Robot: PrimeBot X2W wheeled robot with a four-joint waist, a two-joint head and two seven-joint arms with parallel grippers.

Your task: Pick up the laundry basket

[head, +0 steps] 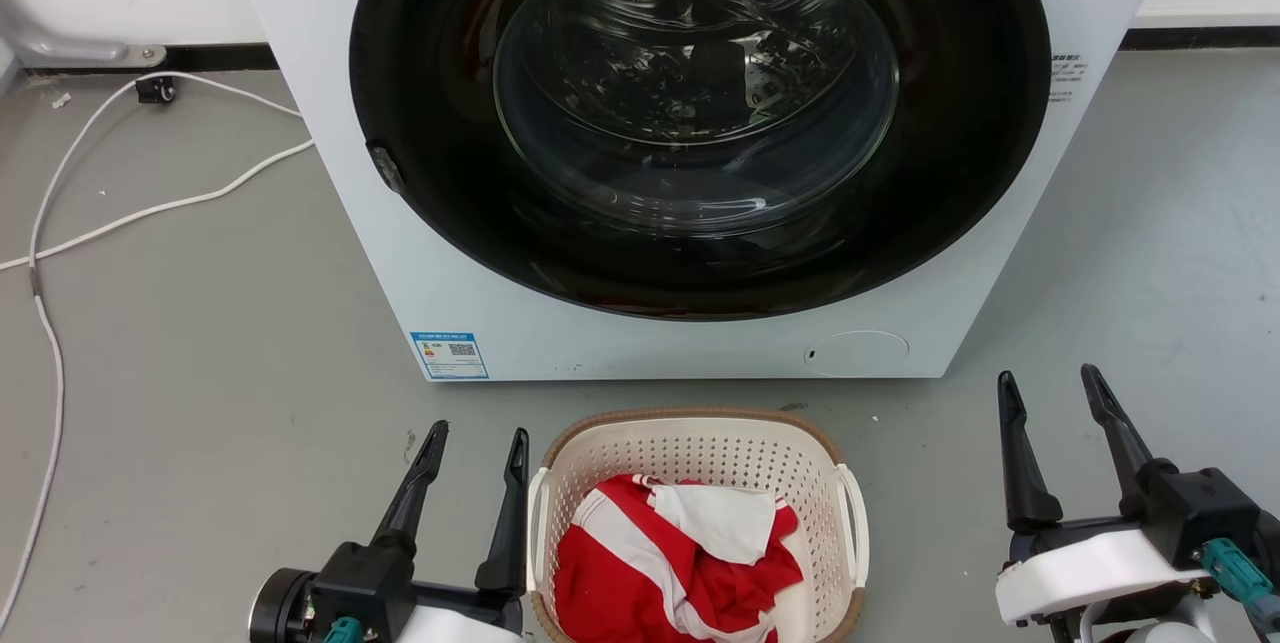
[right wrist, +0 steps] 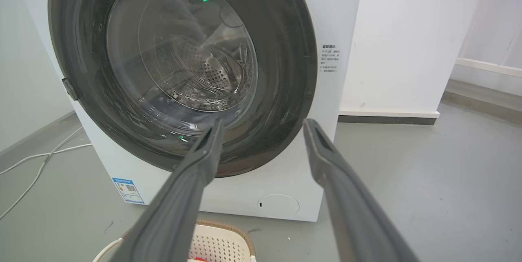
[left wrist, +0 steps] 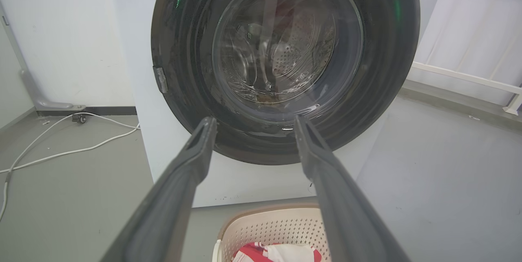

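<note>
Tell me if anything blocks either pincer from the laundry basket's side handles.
Nothing visible does. The cream perforated plastic laundry basket sits between the open left pincer and open right pincer, with only grey floor in the gaps.

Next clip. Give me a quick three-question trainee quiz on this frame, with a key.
1. True or false: the laundry basket is empty.
2. The left gripper has its jaws: A) shut on a basket handle; B) open, beside the basket; C) inside the drum.
3. Fill in: the basket stands in front of the ____.
Key: 1 false, a red and white cloth lies in it; 2 B; 3 washing machine.
</note>
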